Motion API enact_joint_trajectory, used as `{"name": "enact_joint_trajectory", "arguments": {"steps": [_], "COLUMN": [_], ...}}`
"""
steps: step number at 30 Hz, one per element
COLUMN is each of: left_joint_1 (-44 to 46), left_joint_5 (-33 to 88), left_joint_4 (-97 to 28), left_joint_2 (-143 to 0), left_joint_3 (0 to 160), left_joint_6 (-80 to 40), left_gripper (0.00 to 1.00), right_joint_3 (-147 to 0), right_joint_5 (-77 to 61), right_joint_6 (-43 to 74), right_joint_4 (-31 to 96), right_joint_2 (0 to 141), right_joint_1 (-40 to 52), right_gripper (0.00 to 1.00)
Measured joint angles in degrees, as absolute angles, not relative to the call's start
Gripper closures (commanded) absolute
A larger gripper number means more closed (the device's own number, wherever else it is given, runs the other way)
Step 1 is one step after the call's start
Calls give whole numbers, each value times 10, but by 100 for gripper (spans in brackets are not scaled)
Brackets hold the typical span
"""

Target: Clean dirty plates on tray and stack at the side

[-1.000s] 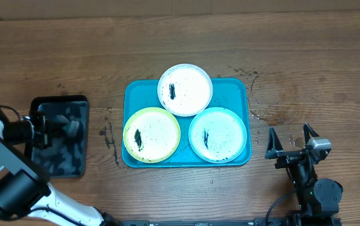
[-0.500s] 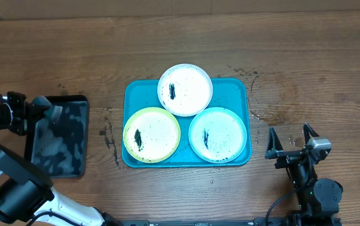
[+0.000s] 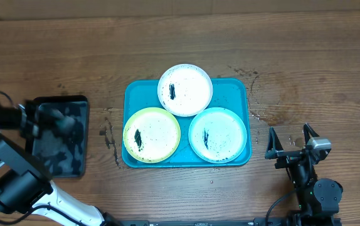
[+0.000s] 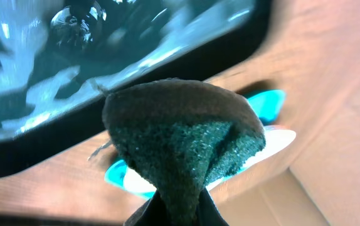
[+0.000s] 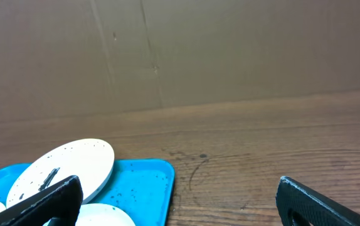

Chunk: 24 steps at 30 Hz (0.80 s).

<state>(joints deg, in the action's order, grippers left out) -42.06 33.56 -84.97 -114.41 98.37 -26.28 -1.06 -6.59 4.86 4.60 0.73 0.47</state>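
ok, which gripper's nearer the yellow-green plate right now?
Left. Left gripper, shut on a dark green sponge, hangs over the black tray, on the yellow-green plate's side. Right gripper, open, is past the turquoise tray's opposite edge.

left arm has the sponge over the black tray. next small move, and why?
Probably swing the left gripper, shut on the dark green sponge over the black tray, back toward that tray's far left corner: it's still working the sponge at that tray, and the right gripper sits open beside the turquoise tray.

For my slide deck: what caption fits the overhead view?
Dirty yellow-green round plate and two white round plates on turquoise plastic tray; left claw grips dark sponge above narrow black tray.
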Motion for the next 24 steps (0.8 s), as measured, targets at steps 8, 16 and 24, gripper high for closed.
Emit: {"name": "enact_joint_trajectory", "arguments": {"steps": [8, 16, 24], "left_joint_1": [-408, -395, -385], "left_joint_5": [297, 273, 232], "left_joint_4": [-786, -752, -961], "left_joint_2": [-1120, -1136, -1117], "left_joint_3": [979, 848, 1167], "left_joint_6": [-258, -274, -259], "left_gripper": [96, 96, 96], "right_joint_3": [-11, -11, -11], "right_joint_5": [-66, -66, -66], "right_joint_6": [48, 48, 48], "right_joint_4": [46, 46, 46], "right_joint_2": [7, 7, 7], "right_joint_1": [5, 5, 5], "right_gripper": [0, 0, 0]}}
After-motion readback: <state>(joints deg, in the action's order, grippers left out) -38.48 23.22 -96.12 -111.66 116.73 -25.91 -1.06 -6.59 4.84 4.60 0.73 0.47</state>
